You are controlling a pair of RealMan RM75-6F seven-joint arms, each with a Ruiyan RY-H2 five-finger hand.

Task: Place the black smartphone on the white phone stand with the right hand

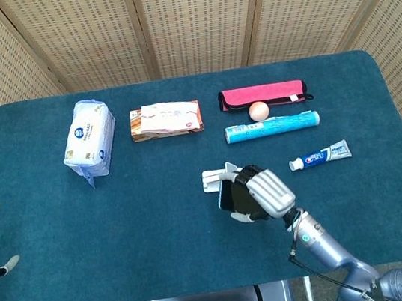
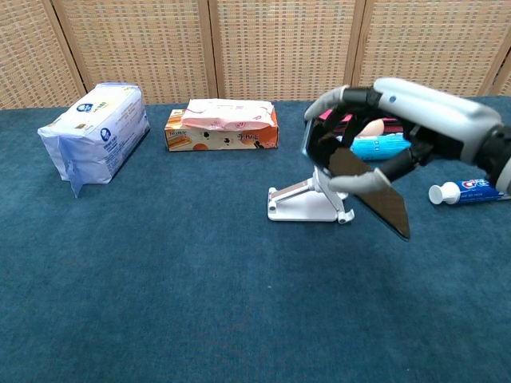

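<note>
The phone stand [image 1: 223, 178] sits on the table [image 1: 159, 225] right of centre. The smartphone [image 2: 357, 179], held in the right hand [image 1: 264, 192], hangs above and just nearside of the stand, seemingly not touching it. Along the far edge, left to right, lie a tissue pack [image 1: 89, 139], a wipes packet [image 1: 165, 119] and a pouch [image 1: 263, 95]. A ball [image 1: 258, 110] and tube [image 1: 271, 126] lie before the pouch, with toothpaste [image 1: 320, 155] toward the right edge.

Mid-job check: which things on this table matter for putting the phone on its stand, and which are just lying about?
In play:
phone, held by the right hand
white stand

Just lying about:
blue tissue pack
wipes pack
pink pouch
small ball
blue tube
toothpaste
</note>
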